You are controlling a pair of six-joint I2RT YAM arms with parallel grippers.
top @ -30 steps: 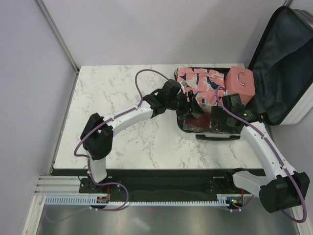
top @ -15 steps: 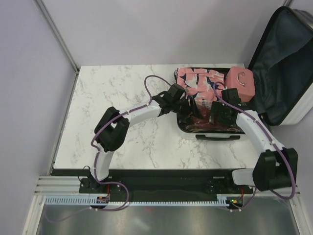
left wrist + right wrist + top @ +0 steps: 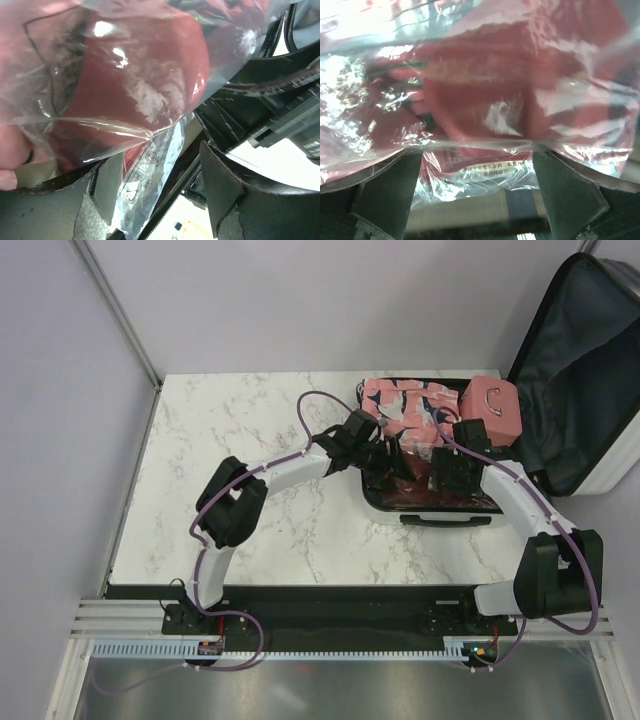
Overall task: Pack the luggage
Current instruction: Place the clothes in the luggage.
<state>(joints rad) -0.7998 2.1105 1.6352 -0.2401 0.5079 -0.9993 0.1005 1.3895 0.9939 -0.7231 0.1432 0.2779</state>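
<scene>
The luggage (image 3: 372,498) lies open at the table's right, with its lid (image 3: 585,360) standing up at its right side. Inside lies a red garment in a clear plastic bag (image 3: 415,492). My left gripper (image 3: 385,468) is at the bag's left end and my right gripper (image 3: 447,478) at its right end, both low in the case. In the left wrist view the bag (image 3: 135,75) fills the frame and its loose edge hangs between my open left gripper (image 3: 162,192). In the right wrist view the bag (image 3: 485,100) lies between my open right gripper (image 3: 477,195).
A pink patterned bundle (image 3: 400,405) and a small pink box case (image 3: 492,410) fill the case's far part. The case's black handle (image 3: 445,521) sticks out at its near side. White marble tabletop (image 3: 250,440) lies to the left. Grey walls stand around.
Both arms have reached further into the case. The left elbow swung right and the right elbow swung in, bringing both grippers down onto the bagged red garment.
</scene>
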